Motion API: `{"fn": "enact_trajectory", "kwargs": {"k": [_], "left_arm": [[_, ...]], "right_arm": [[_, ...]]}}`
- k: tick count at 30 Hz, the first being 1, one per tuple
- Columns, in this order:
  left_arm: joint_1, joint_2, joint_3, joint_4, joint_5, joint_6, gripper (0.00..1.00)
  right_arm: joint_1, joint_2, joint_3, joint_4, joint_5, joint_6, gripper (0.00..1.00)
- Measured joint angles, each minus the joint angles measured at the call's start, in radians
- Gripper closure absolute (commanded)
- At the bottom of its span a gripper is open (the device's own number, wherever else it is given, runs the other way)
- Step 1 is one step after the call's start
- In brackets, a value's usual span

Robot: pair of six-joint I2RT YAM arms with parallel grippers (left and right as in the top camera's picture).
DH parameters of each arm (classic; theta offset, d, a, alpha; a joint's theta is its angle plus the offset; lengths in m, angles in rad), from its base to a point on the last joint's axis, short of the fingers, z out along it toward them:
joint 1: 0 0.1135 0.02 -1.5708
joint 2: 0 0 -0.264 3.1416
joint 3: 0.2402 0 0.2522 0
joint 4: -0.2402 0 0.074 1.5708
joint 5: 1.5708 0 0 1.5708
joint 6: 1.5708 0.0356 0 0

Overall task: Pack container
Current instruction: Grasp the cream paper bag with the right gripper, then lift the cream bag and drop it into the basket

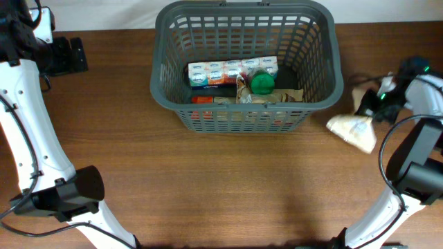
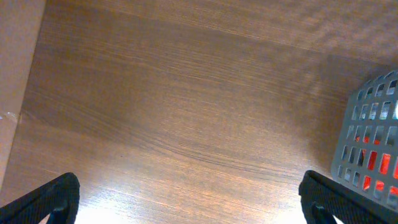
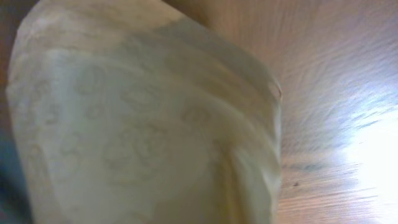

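The dark grey lattice container [image 1: 315,69] stands at the back middle of the table. It holds a row of white boxes, a green round lid, a red pack and crumpled wrappers. Its corner shows in the left wrist view [image 2: 373,149]. My left gripper [image 2: 199,208] is open and empty over bare wood, far left of the container [image 1: 68,55]. My right gripper [image 1: 372,104] is at a cream plastic bag [image 1: 353,130] right of the container. The bag [image 3: 143,124] fills the right wrist view, blurred, and hides the fingers.
The wooden table's left edge [image 2: 18,118] shows in the left wrist view. Both white arms reach in from the table's front edge.
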Motion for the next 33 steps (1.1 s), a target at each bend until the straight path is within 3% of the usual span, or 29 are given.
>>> {"fn": "enact_trajectory", "kwargs": {"k": [3,7,11,14,18,26,33], "left_arm": [[0.0,0.0,0.0,0.0,0.001,0.0,0.01],[0.0,0.0,-0.001,0.0,0.001,0.0,0.01],[0.0,0.0,-0.001,0.0,0.001,0.0,0.01],[0.0,0.0,-0.001,0.0,0.001,0.0,0.01],[0.0,0.0,-0.001,0.0,0.001,0.0,0.01],[0.0,0.0,-0.001,0.0,0.001,0.0,0.01],[0.0,0.0,-0.001,0.0,0.0,0.0,0.01]], "right_arm": [[0.007,-0.018,0.311,-0.131,-0.012,0.0,0.96],[0.074,-0.109,0.717,-0.155,-0.061,-0.021,0.96],[0.289,-0.2,0.996,-0.143,-0.106,-0.074,0.96],[0.468,-0.212,1.019,-0.119,-0.119,-0.122,0.96],[0.674,-0.087,0.97,-0.104,-0.124,-0.189,0.96],[0.85,0.24,0.907,-0.125,-0.15,-0.233,0.96],[0.946,0.271,0.837,-0.145,-0.145,-0.431,0.96]]}}
